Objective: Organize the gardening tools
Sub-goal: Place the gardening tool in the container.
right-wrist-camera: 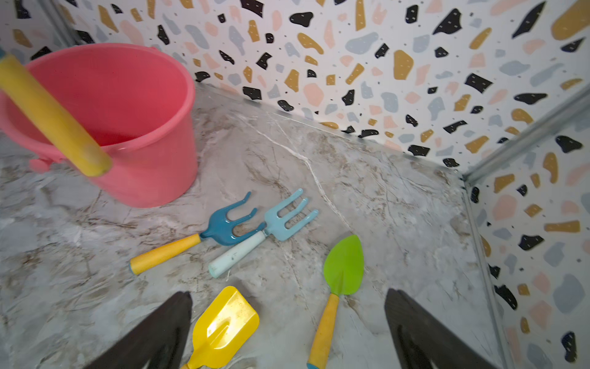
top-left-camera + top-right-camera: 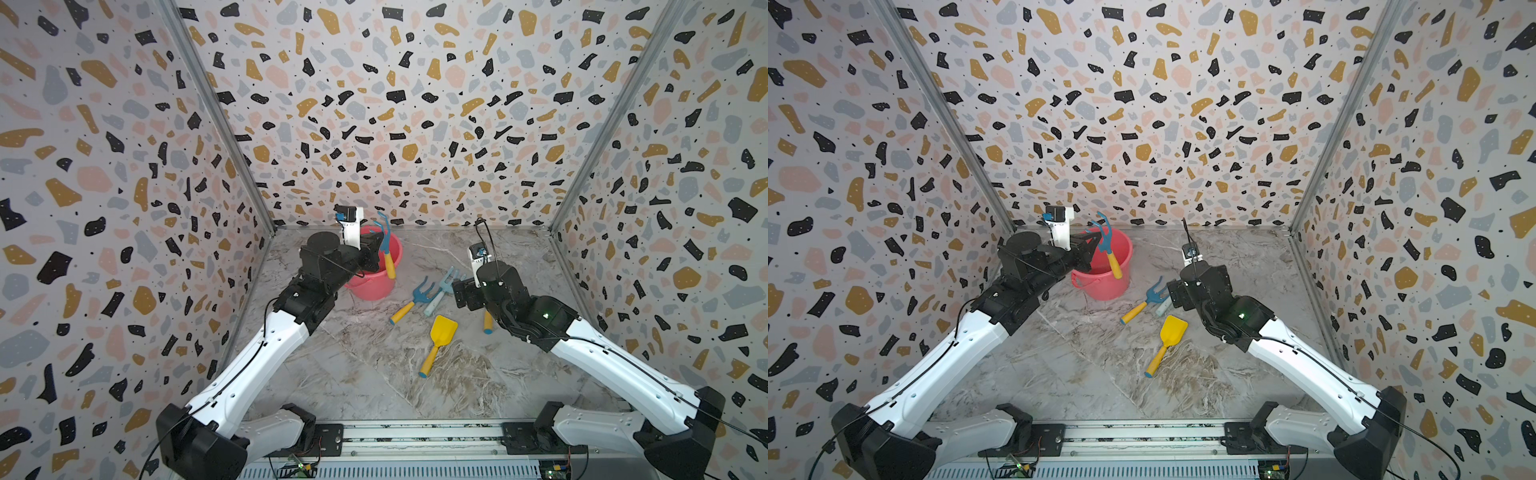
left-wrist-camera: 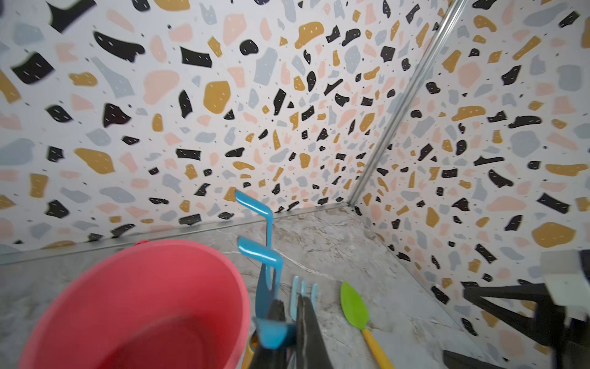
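Left pincer [image 2: 377, 247] grips blue rake [image 2: 389, 266] above bucket rim [image 1: 191, 96].

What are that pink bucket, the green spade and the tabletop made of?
Pink bucket: likely moulded plastic, smooth and semi-glossy, with soft highlights on its wall.
Green spade: plastic too by its look, an even bright blade with a slight sheen; the yellow handle looks duller.
Tabletop: marble-patterned, possibly a printed sheet rather than stone; hard to tell.

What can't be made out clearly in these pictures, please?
- Green spade: blade hidden behind the right arm in both top views.
- Left gripper on the held rake: contact blurred and cut off by the left wrist view's edge.
- Light-blue rake: head hidden by the right arm in a top view.
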Available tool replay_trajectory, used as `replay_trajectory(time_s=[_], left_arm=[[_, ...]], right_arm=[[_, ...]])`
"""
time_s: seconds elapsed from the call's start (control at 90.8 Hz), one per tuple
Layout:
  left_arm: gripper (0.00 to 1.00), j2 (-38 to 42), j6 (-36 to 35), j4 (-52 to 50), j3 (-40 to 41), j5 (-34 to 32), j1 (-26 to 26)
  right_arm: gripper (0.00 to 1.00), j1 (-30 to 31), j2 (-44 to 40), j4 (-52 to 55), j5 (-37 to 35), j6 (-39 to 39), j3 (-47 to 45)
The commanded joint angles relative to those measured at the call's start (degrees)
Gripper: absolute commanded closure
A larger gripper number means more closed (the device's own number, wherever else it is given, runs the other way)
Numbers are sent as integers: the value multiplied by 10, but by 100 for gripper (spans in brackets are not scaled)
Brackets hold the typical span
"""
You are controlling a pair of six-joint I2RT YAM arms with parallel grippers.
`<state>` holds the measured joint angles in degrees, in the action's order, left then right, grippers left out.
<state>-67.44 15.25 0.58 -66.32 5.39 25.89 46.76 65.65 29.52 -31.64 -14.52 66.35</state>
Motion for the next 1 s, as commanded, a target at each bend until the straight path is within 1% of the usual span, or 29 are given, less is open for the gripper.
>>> replay_trajectory(time_s=[0.0, 0.11, 0.187, 0.407, 0.584, 0.705, 0.991], left_arm=[[100, -10, -92, 41, -50, -78, 1], [100, -34, -123, 34, -86, -95, 1], [100, -50, -137, 32, -102, -103, 1], [100, -91, -155, 66, -98, -114, -2], [100, -126, -132, 110, -74, -100, -5], [100, -144, -99, 139, -50, -88, -4], [100, -179, -28, 209, 13, -70, -5]], right_arm=[[0, -6, -17, 41, -56, -48, -8], [0, -17, -16, 62, -70, -68, -6], [0, -30, -14, 78, -65, -86, -7], [0, -68, 4, 132, -46, -133, -8], [0, -89, 7, 152, -44, -159, -20], [0, -102, 9, 158, -35, -167, -31], [2, -149, 17, 164, 33, -191, -69]])
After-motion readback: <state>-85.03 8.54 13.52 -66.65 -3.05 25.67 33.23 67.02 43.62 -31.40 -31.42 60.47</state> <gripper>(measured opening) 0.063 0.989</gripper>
